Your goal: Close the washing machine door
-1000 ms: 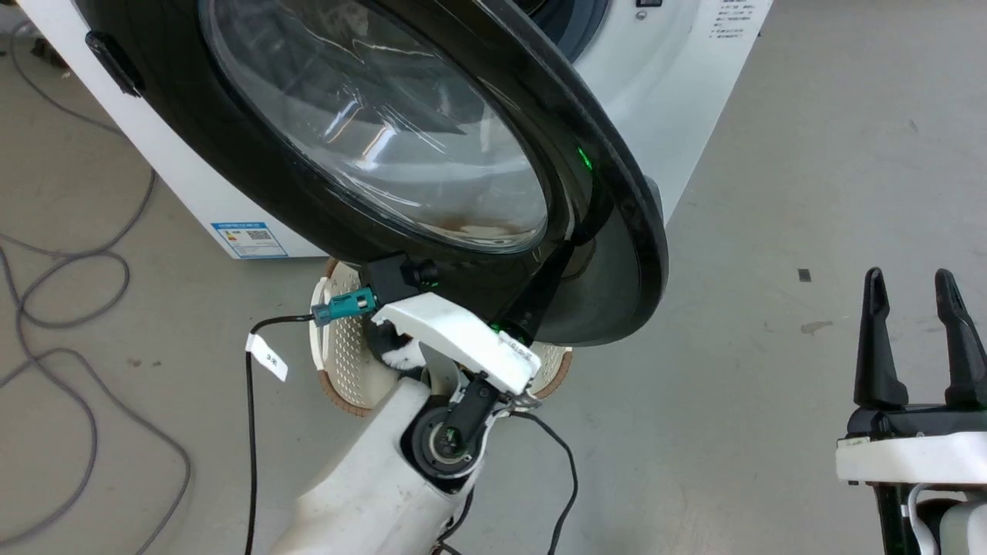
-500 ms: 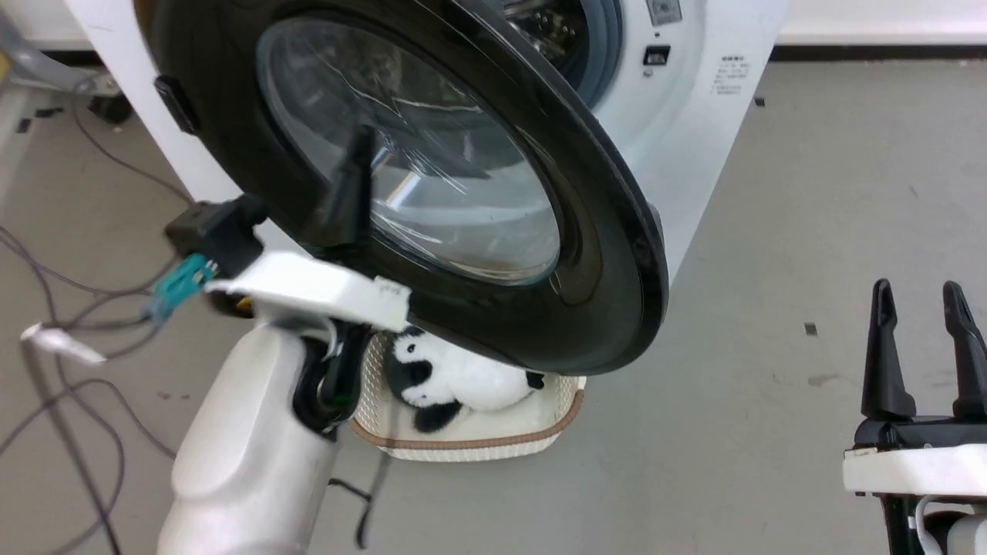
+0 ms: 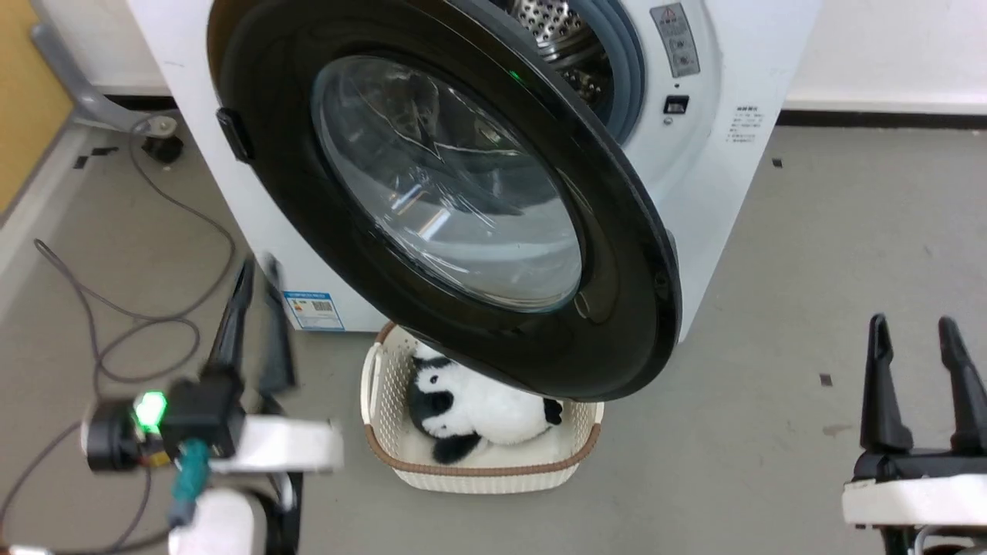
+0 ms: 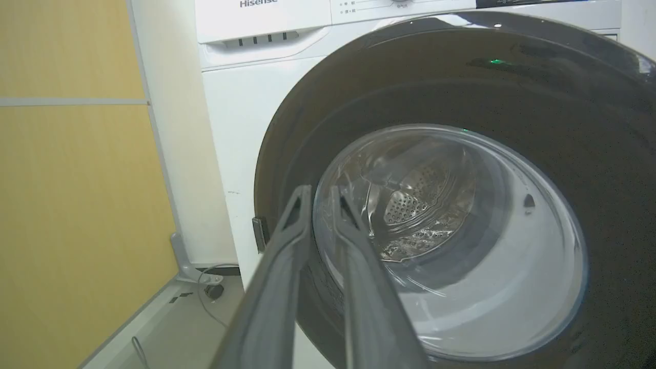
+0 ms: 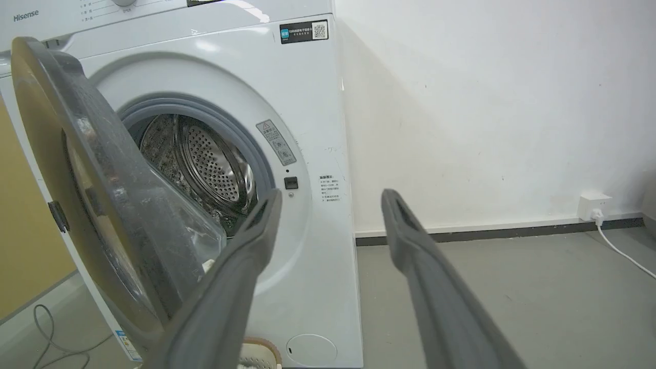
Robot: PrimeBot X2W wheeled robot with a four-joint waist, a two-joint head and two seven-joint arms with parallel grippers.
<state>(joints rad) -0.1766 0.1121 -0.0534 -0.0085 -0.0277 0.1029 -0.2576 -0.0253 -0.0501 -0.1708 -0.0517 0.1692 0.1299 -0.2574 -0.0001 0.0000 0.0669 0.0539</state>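
Door: the washing machine door (image 3: 455,185) stands partly open and fills the upper middle of the head frame. Its black rim is swung out from the porthole, with the free edge at the lower right of the rim.
Machine: the washing machine (image 3: 721,193) sits at the top of the head frame. Its steel drum (image 3: 559,35) and grey-blue gasket (image 3: 628,73) show past the door's upper right edge. A blue sticker (image 3: 312,308) is low on the front panel.
Left gripper: the left gripper (image 3: 258,266) is at lower left of the head frame and blurred, with its fingers pointing up toward the machine's lower front. I read it as clear of the door. In its wrist view the left gripper (image 4: 320,195) points at the left edge of the glass window. The fingers are partly open with a small gap between them, and they hold nothing.
Right gripper: the right gripper (image 3: 910,324) is at lower right of the head frame, well apart from the door. Its fingers are spread wide and empty. In its wrist view the right gripper (image 5: 332,197) frames the machine's front panel just right of the porthole.
Floor: a cream basket (image 3: 478,478) sits below the door's lower rim with a panda plush (image 3: 470,408) lying inside. Grey cables (image 3: 116,308) loop at the left of the head frame.
Surroundings: a yellow panel (image 4: 66,179) is left of the machine. A white wall and a socket (image 5: 592,205) are to its right.
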